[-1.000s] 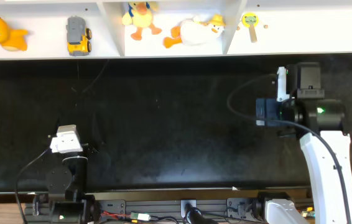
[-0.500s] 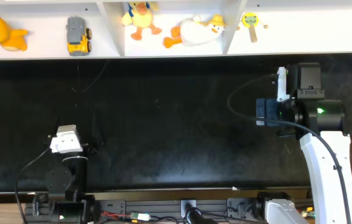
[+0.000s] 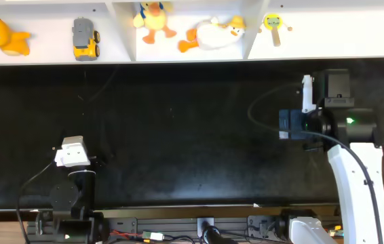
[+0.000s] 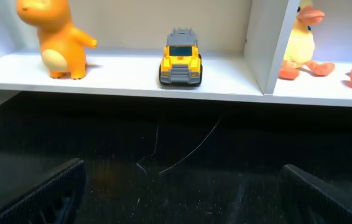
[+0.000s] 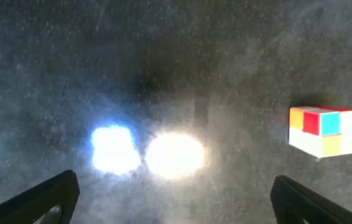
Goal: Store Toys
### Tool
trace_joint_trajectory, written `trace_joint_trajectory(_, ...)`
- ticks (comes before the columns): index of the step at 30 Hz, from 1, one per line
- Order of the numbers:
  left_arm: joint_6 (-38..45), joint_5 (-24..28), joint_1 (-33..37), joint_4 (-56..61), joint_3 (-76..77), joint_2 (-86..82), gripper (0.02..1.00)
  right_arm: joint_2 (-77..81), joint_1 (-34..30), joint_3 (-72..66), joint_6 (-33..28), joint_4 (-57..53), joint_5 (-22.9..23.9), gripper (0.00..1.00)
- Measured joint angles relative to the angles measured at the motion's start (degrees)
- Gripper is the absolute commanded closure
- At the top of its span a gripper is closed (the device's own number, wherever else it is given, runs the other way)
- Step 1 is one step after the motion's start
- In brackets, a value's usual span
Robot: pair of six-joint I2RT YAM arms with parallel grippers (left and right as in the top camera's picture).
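A small colour cube [image 5: 324,130] with orange, red, blue and white faces lies on the black mat. My right gripper [image 5: 176,211] hangs above the mat, open and holding nothing, and the cube is off to one side of its fingers. On the white shelf [image 3: 192,54] along the back stand an orange figure [image 3: 2,35], a yellow truck [image 3: 85,38], a yellow duck [image 3: 153,19], a white duck plush [image 3: 212,34] and a green rattle [image 3: 273,26]. My left gripper [image 4: 182,208] is open near the mat's front left, facing the truck [image 4: 180,57] and the orange figure [image 4: 61,37].
The black mat [image 3: 178,135] spreads wide between the two arms. White dividers [image 4: 269,43] split the shelf into compartments. Bright lamp glare [image 5: 148,154] marks the mat under my right gripper. A cable loops off the right arm [image 3: 348,156].
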Motion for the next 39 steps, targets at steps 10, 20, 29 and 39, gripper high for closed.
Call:
trace_joint_trajectory(10, 0.0, 0.0, 0.0, 0.0, 0.0, 0.0, 0.02, -2.1, -18.1, 0.0, -8.8, -0.1, -4.0, 0.005)
trace_joint_trajectory(20, 0.0, 0.0, 0.0, 0.0, 0.0, 0.0, 0.02, -5.3, -35.3, -0.7, -26.3, -3.2, -7.0, 0.003)
trace_joint_trajectory(29, 0.0, 0.0, 0.0, 0.0, 0.0, 0.0, 0.02, -5.5, -46.8, -4.4, -38.7, -0.6, -8.9, 0.005)
trace_joint_trajectory(39, 0.0, 0.0, 0.0, 0.0, 0.0, 0.0, 0.02, -2.3, -48.5, -4.4, -43.5, 5.7, -10.1, 0.005)
